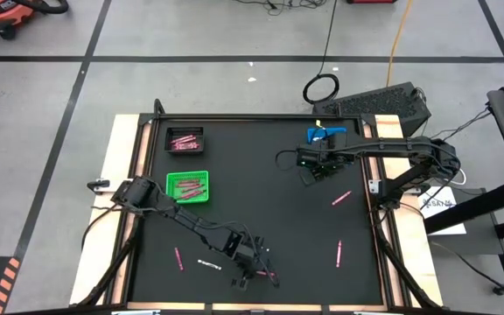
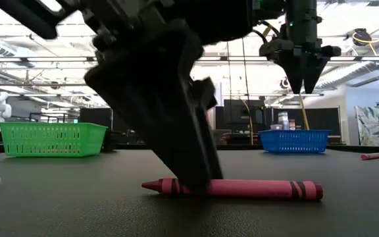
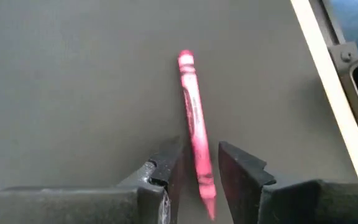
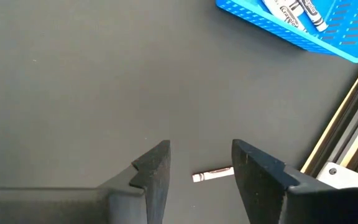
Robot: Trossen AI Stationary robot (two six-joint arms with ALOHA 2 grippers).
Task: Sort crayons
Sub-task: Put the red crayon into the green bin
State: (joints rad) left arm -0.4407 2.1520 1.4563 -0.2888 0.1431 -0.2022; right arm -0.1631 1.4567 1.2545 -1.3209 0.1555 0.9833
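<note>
My left gripper (image 1: 261,273) is low over the mat near the table's front edge. It is open, with its fingers on either side of a pink crayon (image 3: 194,124) close to the crayon's pointed end. The crayon lies flat on the black mat (image 2: 242,188). My right gripper (image 1: 309,172) is open and empty, raised above the mat right of the middle. A white crayon (image 4: 213,173) lies on the mat below it. Other pink crayons (image 1: 341,198) (image 1: 339,254) (image 1: 178,256) and a white one (image 1: 208,262) lie loose on the mat.
A green tray (image 1: 188,186) and a black tray (image 1: 185,140) at the left hold pink crayons. A blue tray (image 4: 303,25) at the far right holds white crayons. The mat's raised frame (image 3: 328,81) runs close by the left gripper.
</note>
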